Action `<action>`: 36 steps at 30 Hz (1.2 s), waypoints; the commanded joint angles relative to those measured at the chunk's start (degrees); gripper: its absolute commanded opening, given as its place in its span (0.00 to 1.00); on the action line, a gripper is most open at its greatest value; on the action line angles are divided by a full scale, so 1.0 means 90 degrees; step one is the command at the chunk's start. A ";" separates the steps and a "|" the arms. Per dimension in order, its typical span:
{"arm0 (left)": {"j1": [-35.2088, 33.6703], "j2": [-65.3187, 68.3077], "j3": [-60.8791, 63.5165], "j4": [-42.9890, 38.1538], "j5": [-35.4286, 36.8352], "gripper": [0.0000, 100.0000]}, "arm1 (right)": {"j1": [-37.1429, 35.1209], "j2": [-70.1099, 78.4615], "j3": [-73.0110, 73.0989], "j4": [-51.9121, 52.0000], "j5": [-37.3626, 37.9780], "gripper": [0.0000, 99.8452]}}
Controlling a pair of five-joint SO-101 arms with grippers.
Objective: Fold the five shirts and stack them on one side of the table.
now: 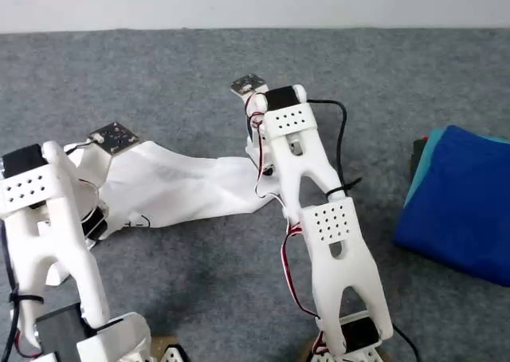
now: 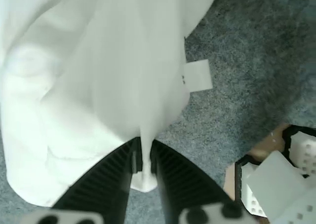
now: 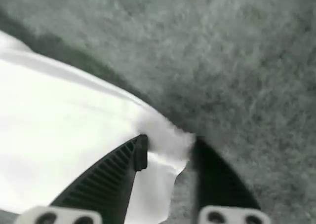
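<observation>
The left gripper (image 2: 143,159) is pinched nearly shut on a narrow fold of the white shirt (image 2: 89,86), its two black ribbed fingers with barely a slit between them; the cloth fans out wide just beyond the fingertips, and a small white tag (image 2: 197,76) sticks out from the shirt's edge farther on; the right gripper (image 3: 168,152) holds its jaws a little apart with a bunched corner of the same shirt not yet clamped between them, the rest of the cloth running away to one side of its fingers and the grey table (image 3: 237,51) lying beyond. One white shirt, then, held by the left gripper only; in the high view it lies loosely between the two. Well apart from the right gripper, on its far side from the left arm, sits one stack; a folded blue shirt (image 1: 462,202) on top, a teal layer (image 1: 417,180) showing beneath, and a dark layer (image 1: 420,151) at its edge; three layers counted there.
</observation>
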 commanded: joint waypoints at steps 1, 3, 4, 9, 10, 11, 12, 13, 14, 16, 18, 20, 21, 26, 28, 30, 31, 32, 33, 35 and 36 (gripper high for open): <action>0.0000 -0.0254 -0.0024 0.0020 0.0049 0.02 | -0.0132 -0.0054 -0.0303 0.0249 -0.0010 0.01; -0.0020 -0.0254 -0.0024 0.0020 0.0049 0.02 | -0.0073 -0.0073 -0.0293 0.0259 -0.0010 0.01; -0.0020 -0.0254 -0.0024 0.0020 0.0049 0.02 | -0.0044 -0.0103 -0.0293 0.0259 0.0000 0.01; -0.0010 -0.0313 -0.0083 0.0020 0.0059 0.02 | 0.0171 -0.0630 -0.0293 0.0278 0.0381 0.01; 0.0000 -0.0322 -0.0132 0.0039 0.0068 0.02 | 0.0230 -0.0835 -0.0293 0.0278 0.0440 0.01; -0.0010 -0.0342 -0.0249 0.0059 0.0166 0.02 | 0.0288 -0.1060 -0.0293 0.0278 0.0449 0.01; -0.0020 -0.0400 -0.0435 0.0088 0.0371 0.02 | 0.0376 -0.1314 -0.0293 0.0278 0.0469 0.01; -0.0020 -0.0479 -0.0669 0.0088 0.0606 0.02 | 0.0454 -0.1578 -0.0293 0.0278 0.0557 0.01; -0.0020 -0.0576 -0.0913 0.0088 0.0791 0.02 | 0.0542 -0.1851 -0.0293 0.0278 0.0645 0.01; 0.0020 -0.0801 -0.1382 0.0068 0.1074 0.02 | 0.0708 -0.2408 -0.0322 0.0269 0.0801 0.01; 0.0078 -0.0938 -0.1890 0.0039 0.1309 0.02 | 0.0845 -0.2994 -0.0332 0.0259 0.0918 0.01; 0.0186 -0.1016 -0.2330 0.0039 0.1573 0.02 | 0.0923 -0.3570 -0.0332 0.0249 0.1074 0.01; 0.0195 -0.1016 -0.2535 0.0039 0.1719 0.02 | 0.0952 -0.3853 -0.0332 0.0249 0.1172 0.01; 0.0254 -0.1065 -0.3365 -0.0342 0.2090 0.02 | 0.0982 -0.5260 -0.0479 0.0005 0.1446 0.01; 0.0274 -0.1055 -0.3834 -0.0400 0.2090 0.02 | 0.0962 -0.5778 -0.0615 -0.0181 0.1612 0.01; 0.0391 -0.1026 -0.4283 -0.0449 0.2090 0.02 | 0.0943 -0.6266 -0.0703 -0.0366 0.1797 0.01; 0.0449 -0.1026 -0.4518 -0.0459 0.2071 0.02 | 0.0943 -0.6481 -0.0742 -0.0444 0.1885 0.01; 0.0498 -0.1026 -0.4752 -0.0459 0.2071 0.02 | 0.0943 -0.6706 -0.0791 -0.0513 0.1963 0.01; 0.0567 -0.1055 -0.4996 -0.0508 0.2071 0.02 | 0.0943 -0.6930 -0.0840 -0.0562 0.2061 0.01; 0.0654 -0.1065 -0.5534 -0.0625 0.2071 0.02 | 0.0943 -0.7350 -0.0860 -0.0679 0.2325 0.01; 0.0674 -0.1065 -0.5827 -0.0684 0.2071 0.02 | 0.0943 -0.7556 -0.0860 -0.0777 0.2442 0.01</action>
